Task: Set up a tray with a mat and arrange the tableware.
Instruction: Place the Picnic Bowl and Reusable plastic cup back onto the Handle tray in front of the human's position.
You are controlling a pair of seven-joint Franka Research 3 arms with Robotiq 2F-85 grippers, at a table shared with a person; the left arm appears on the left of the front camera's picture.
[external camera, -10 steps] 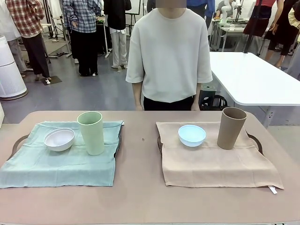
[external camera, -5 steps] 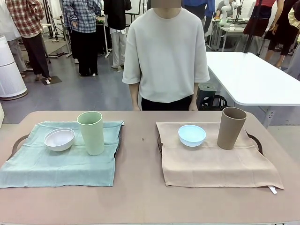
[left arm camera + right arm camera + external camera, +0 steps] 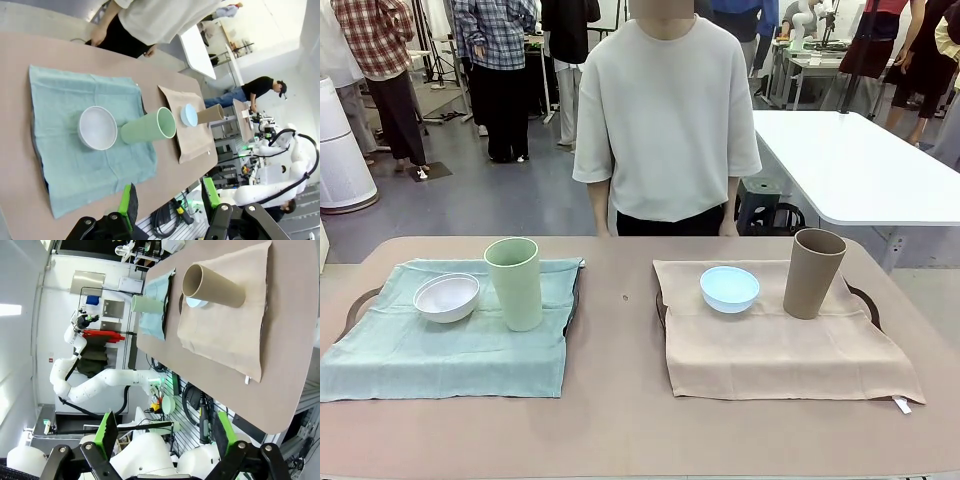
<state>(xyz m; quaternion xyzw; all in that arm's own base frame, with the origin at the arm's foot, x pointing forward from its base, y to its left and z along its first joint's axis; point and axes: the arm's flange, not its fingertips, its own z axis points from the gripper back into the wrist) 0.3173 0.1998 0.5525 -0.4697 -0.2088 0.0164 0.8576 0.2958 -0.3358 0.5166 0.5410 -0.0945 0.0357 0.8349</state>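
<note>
Green cup [image 3: 148, 131], white bowl [image 3: 98, 128] well beyond left fingers [image 3: 127, 201].

Bright even overhead indoor light, soft faint shadows, sharp focus, wide-angle bending in both wrist views

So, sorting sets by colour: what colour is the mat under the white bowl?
Pale teal green mat, clearest in the front view.

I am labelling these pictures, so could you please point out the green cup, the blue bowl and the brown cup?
green cup [image 3: 515, 290], front view, on its side wall
blue bowl [image 3: 729, 286], front view, inside its hollow
brown cup [image 3: 812, 280], front view, on its side wall
</note>
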